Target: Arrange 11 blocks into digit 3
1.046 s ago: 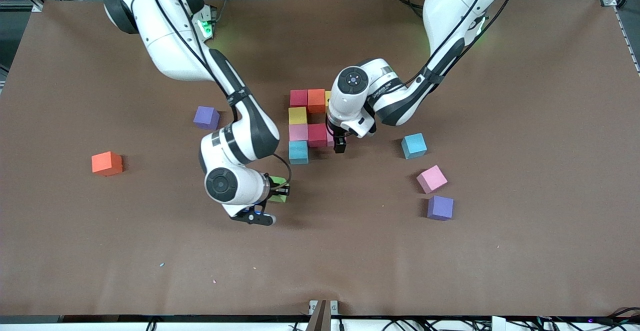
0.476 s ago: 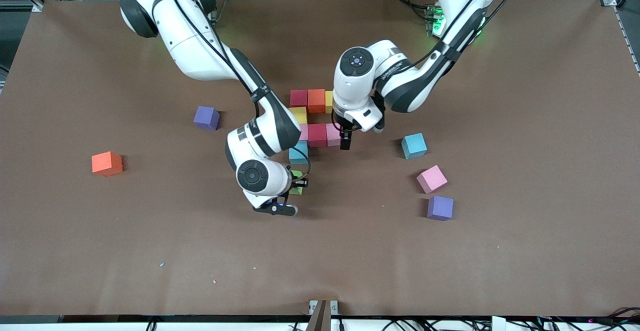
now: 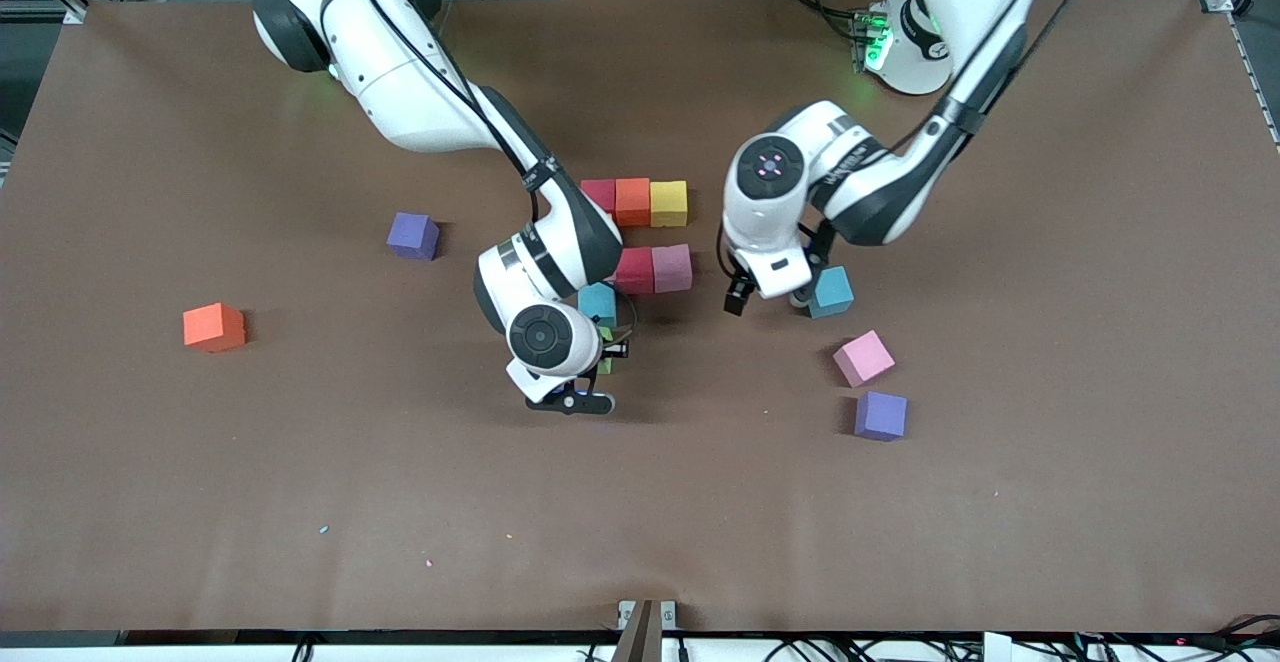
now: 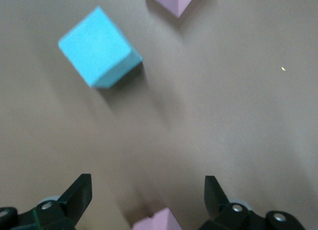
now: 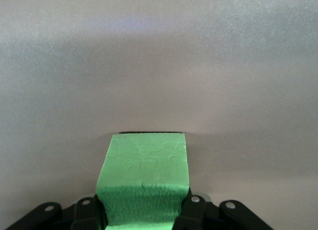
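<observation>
Partly built; approx. three quarters of the figure is down on the desk (image 3: pixel 200 502). Top row: a dark red block (image 3: pixel 598 194), an orange block (image 3: pixel 632 201) and a yellow block (image 3: pixel 669 203), touching side by side. Nearer the front camera, w/ a gap between, is a second row: a red block (image 3: pixel 634 270) touching a pink block (image 3: pixel 672 267); more of that row may sit under the right arm, can't tell. A light blue block (image 3: pixel 597 303) sits just nearer the camera than that row, at its right-arm end, half hidden by the wrist.

Right hand (image 3: pixel 606 351) is clamped on the green block (image 5: pixel 144 183), low over the desk just nearer the camera than that blue cube; looks like the next piece going in, prob. below it, not yet released.

Left hand (image 3: pixel 768 300) has fingers spread and nothing between them; it hangs over bare desk between the pink end of the second row and a loose light blue block (image 4: pixel 99 47); likely its next pick.

Still loose: that blue cube, a loose pink block (image 3: pixel 863 358) nearer the camera than it, and a lone orange-red block (image 3: pixel 213 327) well apart toward the right arm's end. Two purple cubes (image 3: pixel 881 415) lie off to the sides.

So left to do: set green, bring in the strays, close the bottom row of the 3.
</observation>
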